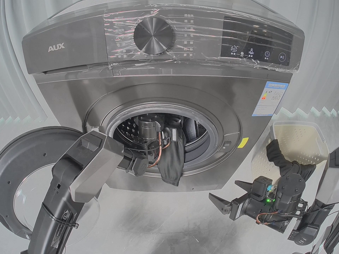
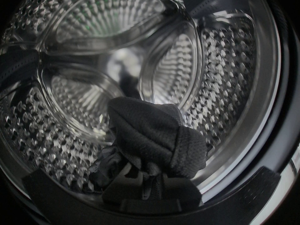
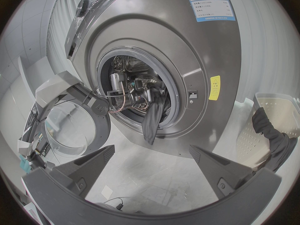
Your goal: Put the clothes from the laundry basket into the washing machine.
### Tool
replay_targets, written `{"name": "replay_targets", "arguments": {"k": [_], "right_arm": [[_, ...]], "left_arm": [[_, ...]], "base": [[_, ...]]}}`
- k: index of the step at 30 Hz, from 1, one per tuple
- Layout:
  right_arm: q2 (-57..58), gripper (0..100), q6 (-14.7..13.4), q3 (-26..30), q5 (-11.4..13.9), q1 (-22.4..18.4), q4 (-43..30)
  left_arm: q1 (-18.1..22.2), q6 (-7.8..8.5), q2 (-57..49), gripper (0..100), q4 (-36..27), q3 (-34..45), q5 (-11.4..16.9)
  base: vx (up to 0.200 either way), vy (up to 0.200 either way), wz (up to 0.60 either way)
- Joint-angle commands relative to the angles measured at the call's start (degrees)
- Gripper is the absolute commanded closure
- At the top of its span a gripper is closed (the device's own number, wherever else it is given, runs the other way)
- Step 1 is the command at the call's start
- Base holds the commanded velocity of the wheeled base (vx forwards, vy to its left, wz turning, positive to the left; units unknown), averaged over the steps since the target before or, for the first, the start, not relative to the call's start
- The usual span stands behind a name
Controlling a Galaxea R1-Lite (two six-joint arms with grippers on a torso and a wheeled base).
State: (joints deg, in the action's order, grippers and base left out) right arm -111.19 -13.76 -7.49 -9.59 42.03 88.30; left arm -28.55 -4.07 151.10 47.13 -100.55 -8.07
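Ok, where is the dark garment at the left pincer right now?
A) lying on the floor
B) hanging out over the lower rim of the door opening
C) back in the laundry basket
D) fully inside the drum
B: the dark garment runs from the left pincer in the mouth of the washing machine and hangs down over the opening's lower rim, with its end outside the drum.

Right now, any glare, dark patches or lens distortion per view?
Head view: glare streaks on the plastic film over the control panel. Left wrist view: dim; bright highlights on the steel drum, dark garment nearly silhouetted. Right wrist view: fisheye bows the washing machine, corners black.
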Motion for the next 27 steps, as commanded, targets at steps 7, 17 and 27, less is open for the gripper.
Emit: {"name": "replay_targets", "arguments": {"k": [7, 17, 27], "right_arm": [[-0.1, 0, 0.0, 0.1, 0.0, -0.1, 0.0], [-0.1, 0, 0.0, 0.1, 0.0, 0.0, 0.0], [-0.1, 0, 0.0, 0.1, 0.0, 0.2, 0.0]], "left_arm": [[1.2, -1.29, 3.3, 0, 1.2, -5.2, -1.8], [-1.8, -2.17, -4.4, 0, 0.6, 13.2, 1.9], [-2.0, 0.47, -2.8, 0, 0.5, 18.2, 2.6]], "base": [[0.000, 0.000, 0.00], [0.000, 0.000, 0.00], [0.000, 0.000, 0.00]]}}
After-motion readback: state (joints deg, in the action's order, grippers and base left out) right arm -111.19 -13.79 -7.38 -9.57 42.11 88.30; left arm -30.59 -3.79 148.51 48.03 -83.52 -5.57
